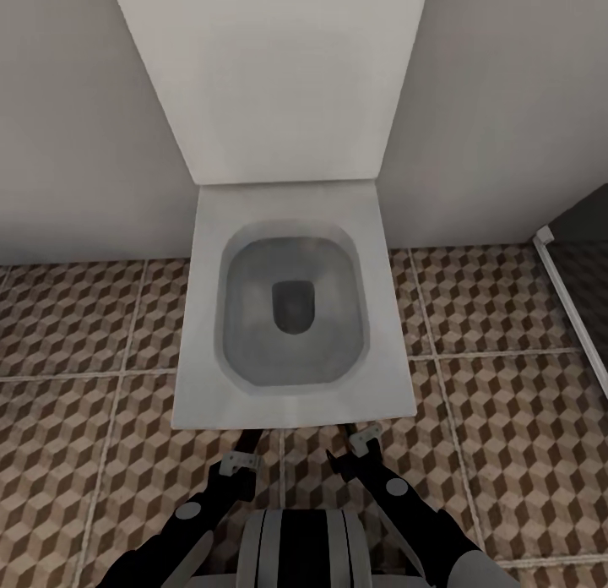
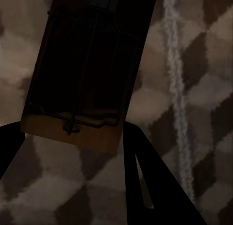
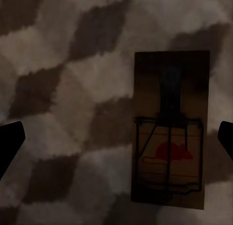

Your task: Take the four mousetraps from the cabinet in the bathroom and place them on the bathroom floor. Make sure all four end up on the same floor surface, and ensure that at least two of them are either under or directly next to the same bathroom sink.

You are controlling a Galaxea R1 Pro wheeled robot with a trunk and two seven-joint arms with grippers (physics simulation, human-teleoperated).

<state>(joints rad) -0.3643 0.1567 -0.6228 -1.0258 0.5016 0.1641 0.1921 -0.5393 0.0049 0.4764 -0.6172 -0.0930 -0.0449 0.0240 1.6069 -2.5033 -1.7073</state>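
Both dark grippers, left (image 1: 238,463) and right (image 1: 365,440), hang low over the cube-patterned brown and beige tiled floor (image 1: 76,334). Each wrist view shows a flat tan wooden mousetrap (image 2: 82,84) (image 3: 170,133) between wide-spread fingers, the left one held, the right one seemingly lying on the tiles. Beyond stands a white square toilet (image 1: 291,318). Placing looks underway; next, the sink must be found.

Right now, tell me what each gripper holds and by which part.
In the left wrist view a mousetrap sits between the dark fingers, held by its side edges. In the right wrist view a mousetrap lies on the floor, fingers apart, holding nothing.
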